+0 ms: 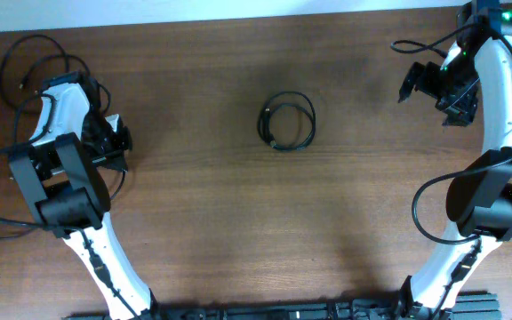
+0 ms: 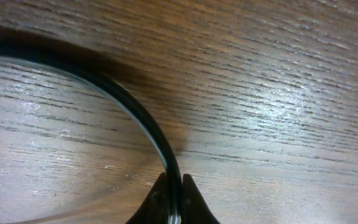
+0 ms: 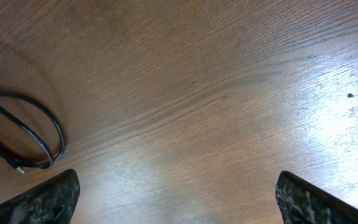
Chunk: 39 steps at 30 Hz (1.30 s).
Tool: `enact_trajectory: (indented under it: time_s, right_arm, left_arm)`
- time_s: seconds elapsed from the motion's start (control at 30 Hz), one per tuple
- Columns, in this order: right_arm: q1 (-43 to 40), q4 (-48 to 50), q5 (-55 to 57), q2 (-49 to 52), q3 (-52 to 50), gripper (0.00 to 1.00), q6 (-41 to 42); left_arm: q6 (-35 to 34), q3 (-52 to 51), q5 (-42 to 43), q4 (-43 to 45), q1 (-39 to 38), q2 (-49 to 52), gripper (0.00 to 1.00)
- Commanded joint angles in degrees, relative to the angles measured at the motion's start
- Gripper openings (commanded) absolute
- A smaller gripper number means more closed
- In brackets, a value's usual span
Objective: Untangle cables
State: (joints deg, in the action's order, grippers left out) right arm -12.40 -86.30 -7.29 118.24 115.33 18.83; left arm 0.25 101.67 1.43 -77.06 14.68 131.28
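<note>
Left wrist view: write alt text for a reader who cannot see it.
The left pincer is shut on a thin black cable at the bottom edge. The cable arcs up and left over a brown wooden table.

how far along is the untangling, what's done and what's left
Partly done, it seems. Done: loose loops of cable lie at the far left of the table, apart from the rest. In hand: the left claw is shut on a black cable. Left: a small coil sits mid-table, untouched; the open right claw hovers over bare wood, away from it.
</note>
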Motion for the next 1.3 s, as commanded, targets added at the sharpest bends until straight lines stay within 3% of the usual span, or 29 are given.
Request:
enact_trajectory:
  time_s: [0.0,0.43,0.57,0.7,0.87,1.1,1.27]
  right_arm:
    - [0.00,0.02,0.92,-1.77,0.94,0.98,-0.33]
    - [0.00,0.02,0.92,-1.77,0.94,0.98,-0.33]
    - [0.00,0.02,0.92,-1.77,0.94,0.98,-0.33]
    - [0.00,0.02,0.92,-1.77,0.94,0.98,-0.33]
    - [0.00,0.02,0.92,-1.77,0.94,0.99,-0.33]
    - [0.00,0.02,0.92,-1.77,0.94,0.98,-0.33]
    - [0.00,0.02,0.92,-1.77,0.94,0.98,-0.33]
  left_arm:
    - [-0.26,0.04,-0.20,0.09,1.01,0.39,0.00]
    - [-5.84,16.72,3.50,-5.77,6.80,0.37,0.00]
    - [-11.98,20.35,3.76,-6.12,8.57,0.37,0.00]
    - [-27.10,20.83,0.15,-5.73,11.87,0.37,0.00]
    - [-28.46,20.83,-1.99,-2.60,14.64,0.37,0.00]
    - [-31.78,20.79,-13.68,0.35,15.61,0.39,0.00]
    - [-38.66,20.79,-20.72,0.55,16.26,0.39,0.00]
